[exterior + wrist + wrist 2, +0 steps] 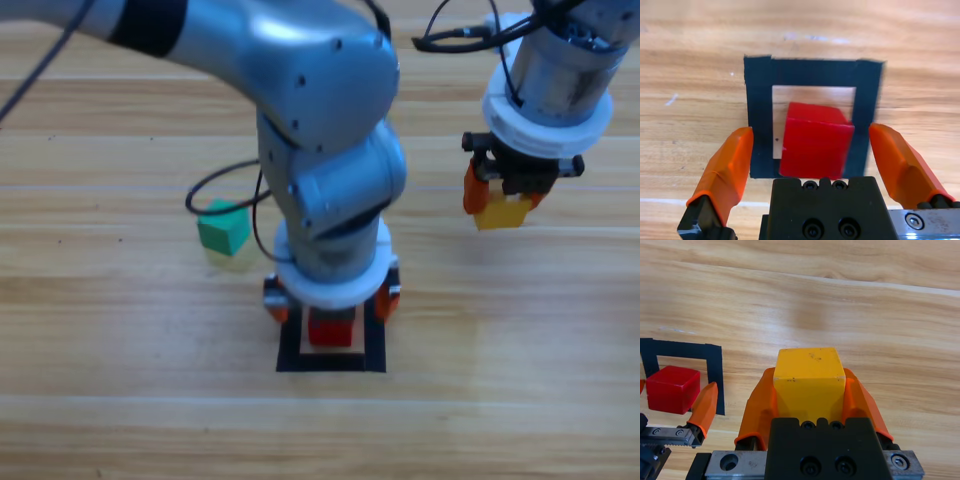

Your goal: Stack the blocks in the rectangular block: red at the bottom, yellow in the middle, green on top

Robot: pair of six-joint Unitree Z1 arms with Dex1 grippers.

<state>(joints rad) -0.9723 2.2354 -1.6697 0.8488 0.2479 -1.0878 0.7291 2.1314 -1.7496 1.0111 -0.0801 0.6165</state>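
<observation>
The left gripper [810,150] is standing released, jaws spread either side of the red cube [815,142] inside the tape rectangle [760,100]; the right gripper [810,390] is gripping the yellow cube [809,375] between its jaws.

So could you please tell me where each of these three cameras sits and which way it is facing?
High view: fixed above the table, looking down on both arms, the green cube and the black tape rectangle.
Left wrist view: on the left arm, looking along the open left gripper at the red cube inside the tape.
Right wrist view: on the right arm, looking along the right gripper shut on the yellow cube.
All three share the red cube and tape.
</observation>
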